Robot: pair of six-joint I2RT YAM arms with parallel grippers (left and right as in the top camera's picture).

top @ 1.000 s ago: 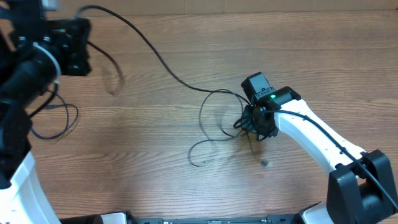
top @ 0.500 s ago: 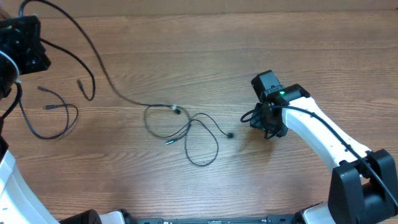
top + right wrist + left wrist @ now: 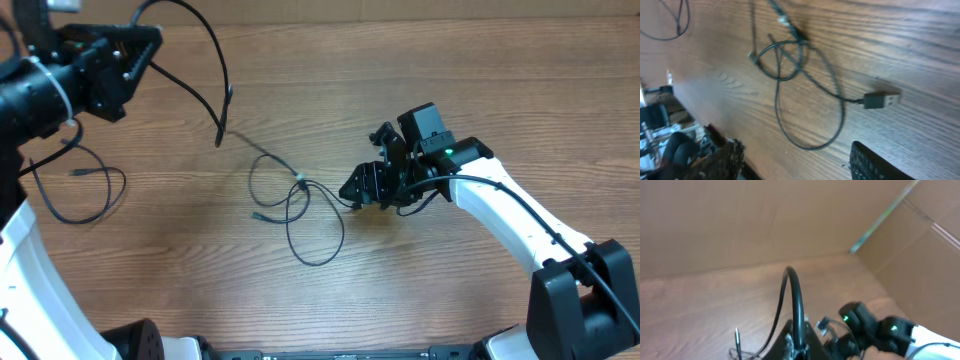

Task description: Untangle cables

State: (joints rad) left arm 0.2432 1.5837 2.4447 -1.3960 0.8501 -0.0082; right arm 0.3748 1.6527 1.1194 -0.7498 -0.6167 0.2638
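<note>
Black cables [image 3: 298, 182] hang from the high left pincer [image 3: 150, 45]; right pincer [image 3: 365, 170] gapes low.

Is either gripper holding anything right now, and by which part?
The left gripper is shut on a black cable, pinched partway along its length, with one end dangling free. The right gripper is open and holds nothing.

The desk [image 3: 480, 90] is brown wood-grain board, smooth with a faint sheen. The cables [image 3: 842, 112] have a smooth, slightly glossy black rubbery sheath. One plug [image 3: 881, 99], at 3 o'clock of the loops, ends in dull grey metal. The right arm's shell [image 3: 495, 215] is glossy white plastic. The right fingers [image 3: 872, 165] are matt black with a rough, pebbled face. The wall [image 3: 740, 220] at the desk's 12 o'clock looks like matt brown cardboard.
</note>
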